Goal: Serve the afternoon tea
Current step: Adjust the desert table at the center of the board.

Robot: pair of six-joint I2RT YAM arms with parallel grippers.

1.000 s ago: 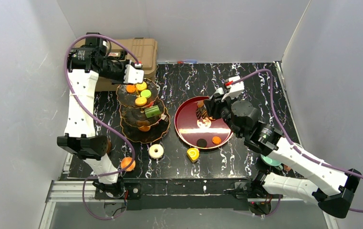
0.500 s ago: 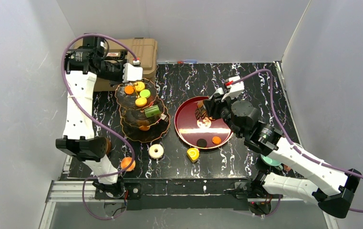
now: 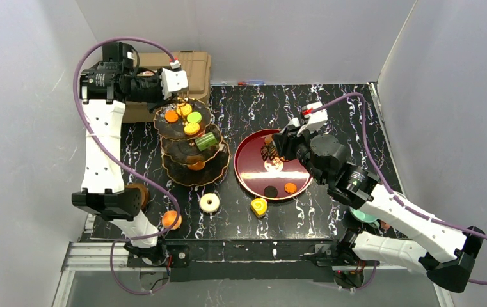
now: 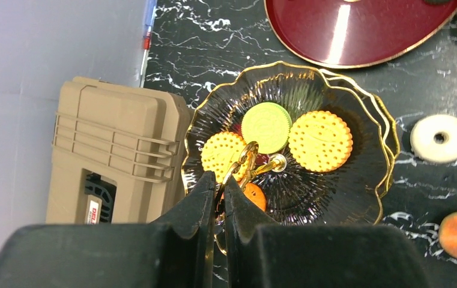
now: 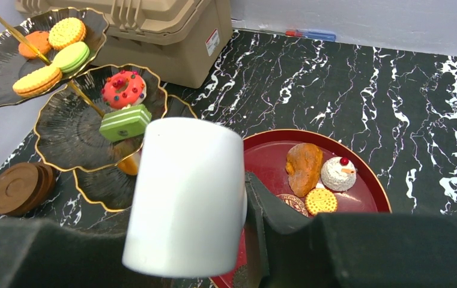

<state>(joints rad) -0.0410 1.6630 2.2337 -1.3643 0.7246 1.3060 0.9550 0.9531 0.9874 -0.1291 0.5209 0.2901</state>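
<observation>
The dark three-tier stand (image 3: 192, 167) with gold rims stands left of centre. Its top tier (image 4: 310, 192) holds yellow, green and orange macarons. A green cake (image 5: 125, 122) and a pink donut (image 5: 123, 87) lie on the middle tier. My left gripper (image 3: 178, 96) is shut on the stand's gold ring handle (image 4: 242, 163). My right gripper (image 3: 272, 150) is shut on a white cup (image 5: 184, 180) and holds it over the back part of the red tray (image 3: 246, 180). The tray holds a few sweets (image 5: 338, 173). Brown saucers (image 5: 18, 187) are stacked left of the stand.
The tan case (image 3: 192, 70) sits behind the stand at the back left. A white donut (image 3: 210, 203), a yellow cake piece (image 3: 259, 206) and an orange sweet (image 3: 171, 219) lie on the table near the front. A teal cup (image 3: 362, 216) shows under the right arm.
My left gripper has risen a little with the handle. The right arm has not moved.
</observation>
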